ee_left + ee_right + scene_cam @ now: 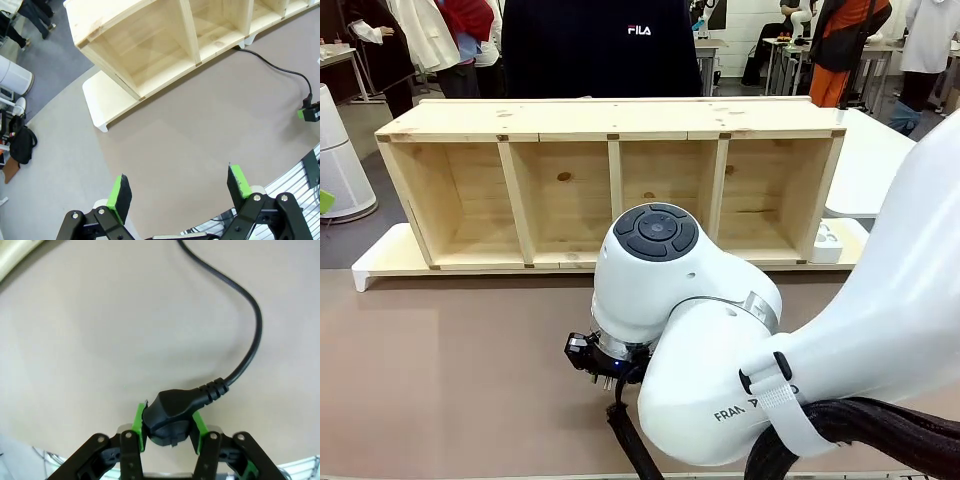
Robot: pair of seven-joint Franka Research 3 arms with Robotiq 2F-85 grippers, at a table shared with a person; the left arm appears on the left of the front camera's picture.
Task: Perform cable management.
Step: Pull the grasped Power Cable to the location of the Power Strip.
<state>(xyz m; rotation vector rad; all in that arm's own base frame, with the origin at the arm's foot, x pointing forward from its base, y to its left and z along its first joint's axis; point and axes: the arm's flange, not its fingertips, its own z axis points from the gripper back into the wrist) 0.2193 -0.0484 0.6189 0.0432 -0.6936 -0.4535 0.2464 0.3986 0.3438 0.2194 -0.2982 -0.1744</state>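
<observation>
Low over the table (90, 340), the right gripper (168, 429) clenches the plug (167, 412) of the cable (258, 327), while the left wrist view shows the left gripper (179, 185) spread above open tabletop near the shelf (90, 22).

You're looking at a black cable (259, 325) and bright green pads (139, 426) on the right gripper (169, 421) — its arm (880, 330) white. The shelf (620, 120) is pale knotty pine, the table (440, 360) greyish brown.

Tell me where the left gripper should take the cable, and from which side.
Take the cable midway along its run from the shelf to the plug, which the right gripper clamps. Come down from above with the open left gripper, jaws astride it: probably best, since it is thin and lies flat on the table.
</observation>
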